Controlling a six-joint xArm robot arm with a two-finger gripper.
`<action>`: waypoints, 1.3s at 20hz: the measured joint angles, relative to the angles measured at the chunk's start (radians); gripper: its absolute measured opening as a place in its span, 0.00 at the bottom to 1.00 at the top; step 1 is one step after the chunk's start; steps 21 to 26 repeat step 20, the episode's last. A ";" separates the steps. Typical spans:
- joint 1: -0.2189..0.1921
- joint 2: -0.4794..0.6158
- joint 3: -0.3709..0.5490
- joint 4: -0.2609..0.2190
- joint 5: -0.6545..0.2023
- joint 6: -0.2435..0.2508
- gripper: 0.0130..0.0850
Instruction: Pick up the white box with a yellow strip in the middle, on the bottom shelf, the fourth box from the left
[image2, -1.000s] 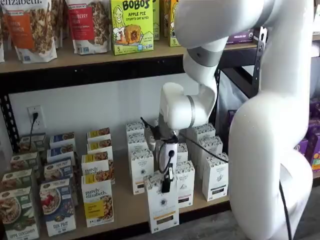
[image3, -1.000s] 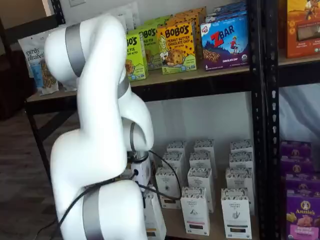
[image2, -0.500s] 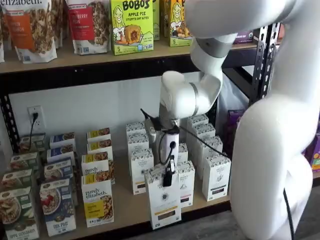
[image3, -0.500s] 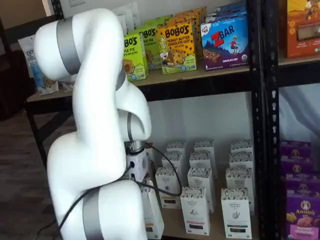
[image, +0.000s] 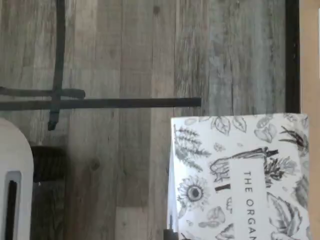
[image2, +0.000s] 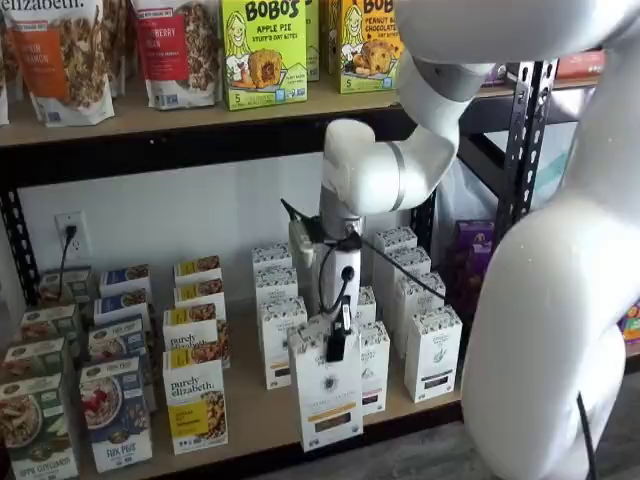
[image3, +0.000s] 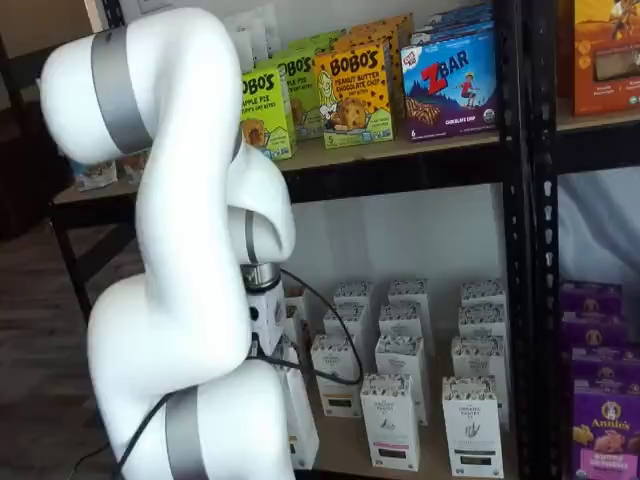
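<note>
In a shelf view the gripper (image2: 337, 345) showed mostly as one black finger (image2: 338, 343) pressed down over the speckled top of the white box (image2: 326, 395); the second finger was hidden behind the carton, so whether the pair was clamped on it could not be told. In the other shelf view the arm's white links covered the gripper in part, and only a narrow side strip of the white box (image3: 299, 420) showed past the arm.

The box stood upright, long axis vertical, its emblem and dull yellow band facing the room. It was at the front lip of the bottom shelf (image2: 250, 420), ahead of the rows of black-banded white cartons (image2: 432, 353); whether its base touched the board was unclear.

The wrist view caught the botanical-print top of the white box (image: 240, 175), cut off at the frame edge, with grey plank floor (image: 125, 60) beyond it.
</note>
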 joint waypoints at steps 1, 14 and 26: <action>0.002 -0.017 0.004 0.003 0.009 0.000 0.50; 0.019 -0.217 0.043 0.016 0.122 0.029 0.50; 0.026 -0.279 0.046 0.012 0.171 0.048 0.50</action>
